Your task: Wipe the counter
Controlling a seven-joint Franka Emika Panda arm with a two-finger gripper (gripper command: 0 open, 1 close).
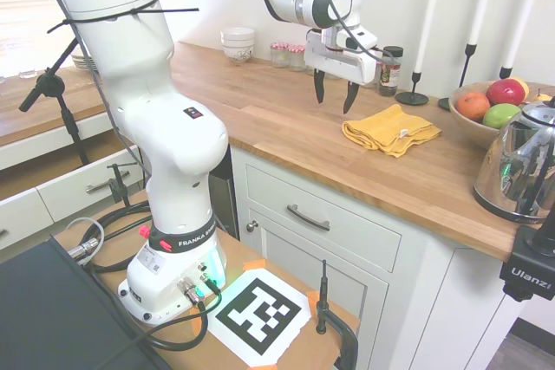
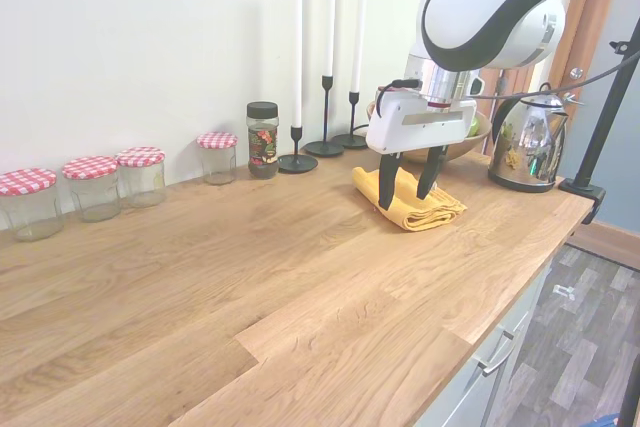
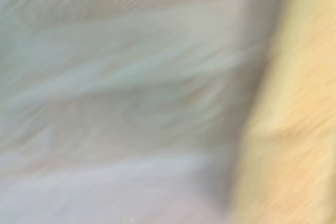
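The counter is a long honey-brown wooden top over white cabinets. A folded yellow cloth lies on it toward the kettle end. My gripper hangs open, fingers pointing down, a little above the wood at the cloth's near edge, holding nothing. The wrist view is blurred: pale wood planks with the yellow cloth along one side.
Red-checked jars, a spice jar and black candlesticks line the wall. A fruit bowl and a steel kettle stand beyond the cloth. White bowls sit at the far end.
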